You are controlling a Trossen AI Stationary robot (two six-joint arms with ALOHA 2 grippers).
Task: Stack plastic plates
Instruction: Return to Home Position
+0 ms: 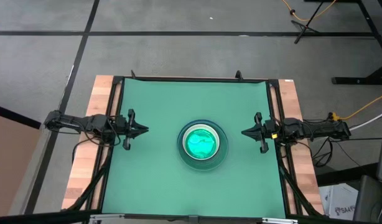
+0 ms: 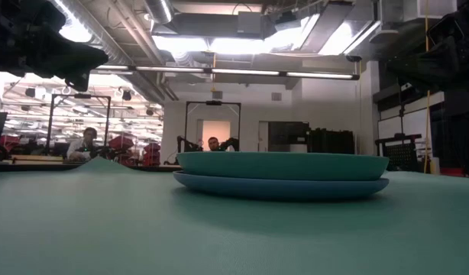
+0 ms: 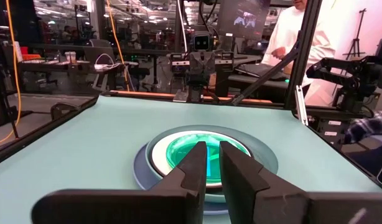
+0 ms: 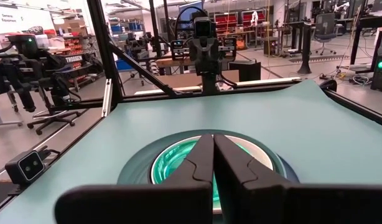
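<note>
Both arms are pulled back to the sides of the green mat [image 1: 160,180], and the stack of plastic plates [image 1: 203,144] sits mid-table between them. My left gripper [image 1: 145,130] points straight at it with fingers drawn in to a thin slit, holding nothing. My right gripper [image 1: 243,132] faces it from the other side, fingers pressed together, also empty. The stack lies dead ahead of each, well apart from both, and the right looks a little nearer. The plates are round, so there's no long axis to line up on. The small bright green plate [image 1: 202,142] glows on top, nested inside the big teal and pale blue rims. I can't read any writing or brand on the plates. To me, stacking looks finished.
</note>
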